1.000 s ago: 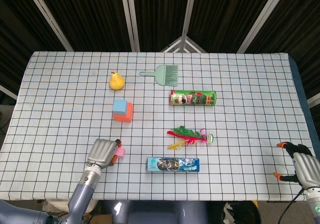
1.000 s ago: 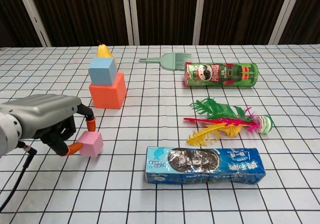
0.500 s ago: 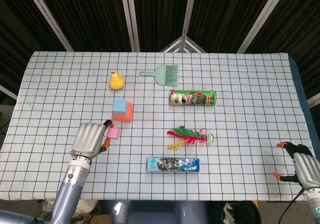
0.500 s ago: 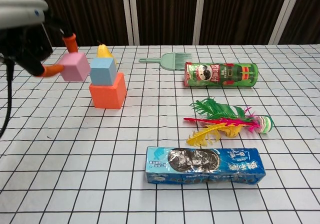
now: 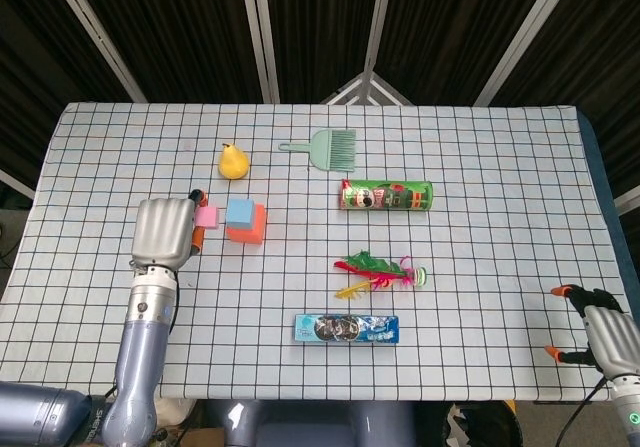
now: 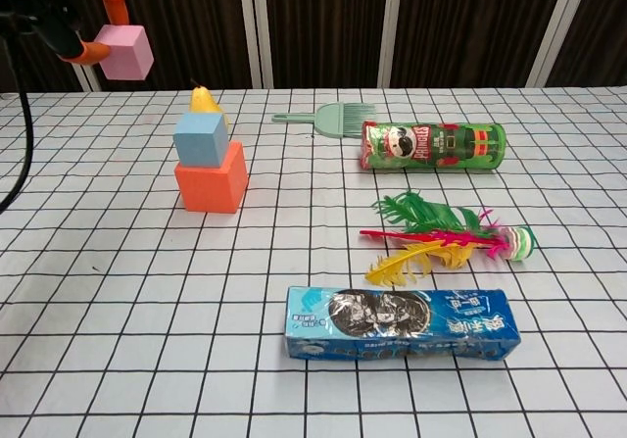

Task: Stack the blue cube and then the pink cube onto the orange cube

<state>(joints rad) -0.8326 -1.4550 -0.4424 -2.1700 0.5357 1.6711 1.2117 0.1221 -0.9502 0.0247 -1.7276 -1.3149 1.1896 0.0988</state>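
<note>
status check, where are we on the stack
Left hand holds pink cube aloft, left of stack. Blue cube sits on orange cube. Right hand idle, open. Path clear.

Lab: gridded test table [image 5: 480, 167], dark curtains [image 6: 323, 26].

On your counter [image 5: 500, 167], covered with a white cloth gridded in black, a yellow pear [image 5: 233, 161] stands near the far left, and a pale green brush [image 5: 326, 148] lies flat to its right with the handle pointing toward the pear. Nearer you from the brush, a green chip can [image 5: 386, 196] lies on its side, and nearer still you see a feather toy [image 5: 378, 272] in green, red, pink and yellow. Closest to you, a blue cookie pack [image 5: 346, 328] lies flat, lengthwise across the counter.
</note>
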